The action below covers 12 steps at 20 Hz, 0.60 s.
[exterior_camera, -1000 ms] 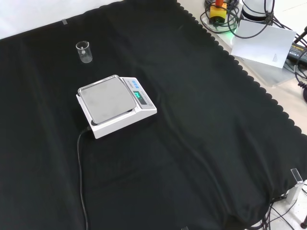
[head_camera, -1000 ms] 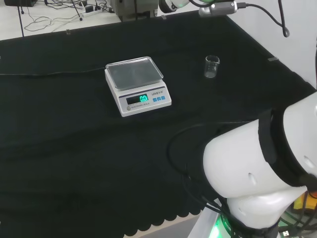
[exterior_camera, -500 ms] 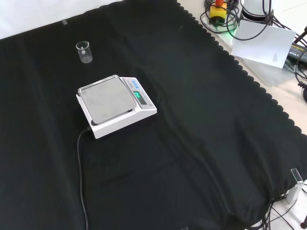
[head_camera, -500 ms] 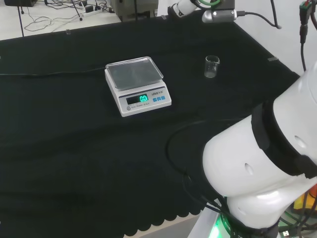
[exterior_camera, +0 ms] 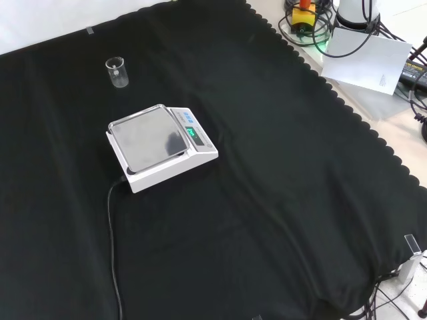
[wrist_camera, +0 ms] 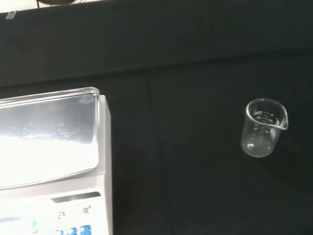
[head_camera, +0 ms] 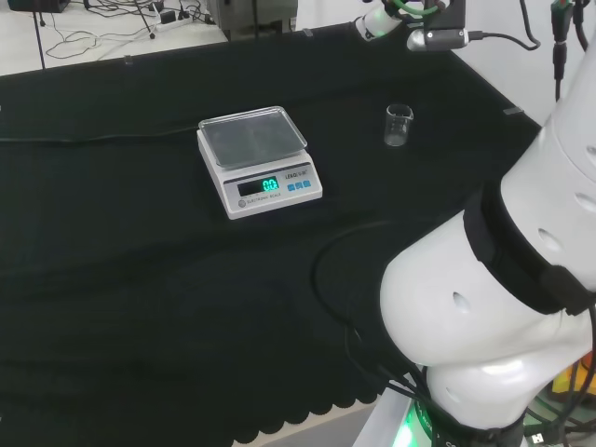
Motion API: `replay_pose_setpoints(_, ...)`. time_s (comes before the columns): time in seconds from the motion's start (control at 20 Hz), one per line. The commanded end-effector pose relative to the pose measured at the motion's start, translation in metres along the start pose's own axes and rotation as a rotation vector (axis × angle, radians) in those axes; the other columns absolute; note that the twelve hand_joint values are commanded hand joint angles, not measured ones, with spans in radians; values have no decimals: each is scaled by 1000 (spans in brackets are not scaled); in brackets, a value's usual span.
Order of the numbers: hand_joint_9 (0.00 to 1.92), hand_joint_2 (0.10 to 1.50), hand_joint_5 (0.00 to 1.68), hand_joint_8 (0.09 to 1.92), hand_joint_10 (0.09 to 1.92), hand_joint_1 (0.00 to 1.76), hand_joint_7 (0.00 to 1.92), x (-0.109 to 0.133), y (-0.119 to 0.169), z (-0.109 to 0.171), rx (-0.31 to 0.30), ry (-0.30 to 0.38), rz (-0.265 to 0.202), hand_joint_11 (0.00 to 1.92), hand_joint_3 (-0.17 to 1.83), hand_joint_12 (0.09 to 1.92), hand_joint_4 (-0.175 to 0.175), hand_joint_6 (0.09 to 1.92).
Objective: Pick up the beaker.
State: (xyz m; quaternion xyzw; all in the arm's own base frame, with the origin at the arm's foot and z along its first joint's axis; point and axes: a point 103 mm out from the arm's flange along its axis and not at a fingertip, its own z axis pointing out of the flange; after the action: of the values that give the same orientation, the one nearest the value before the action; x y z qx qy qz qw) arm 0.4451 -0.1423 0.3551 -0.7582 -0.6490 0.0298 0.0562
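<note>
Plainly, the approach step is judged to be in hand: the beaker (head_camera: pixel 398 125) is untouched and nothing is gripped. Whether the fingers of the robot hand are spread or curled cannot be told.

In the head view, taken left to right, a thin cable (head_camera: pixel 93 138) is seen lying across the cloth towards the scale (head_camera: pixel 258 159), whose steel pan carries nothing and whose green display is lit. To the right of the scale, well apart from it, the beaker is found upright on the black cloth of the desk (head_camera: pixel 121 279), seemingly empty, its spout visible in the wrist view (wrist_camera: pixel 263 127). Further right, the arm's big white links (head_camera: pixel 503 298) are seen.

For the next move, a descent towards the beaker is called for, with the fingers brought round its wall before closing; being clear, light and small, it is judged easy to tip if nudged from one side.

The cloth is creased and scalloped along its near edge. Beyond the desk, a pale floor with loose cables (head_camera: pixel 102 28) is seen.
</note>
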Motion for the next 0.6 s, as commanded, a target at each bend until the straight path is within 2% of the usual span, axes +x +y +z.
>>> replay_pose_setpoints(0.05, 386, 886, 537, 596, 736, 657, 339, -21, 35, 9, 11, -13, -28, 12, 145, 1464, 17, 87)
replay_pose_setpoints(0.6, 387, 879, 542, 592, 732, 661, 342, -44, 78, 46, 77, 27, -35, 15, 161, 1460, 16, 87)
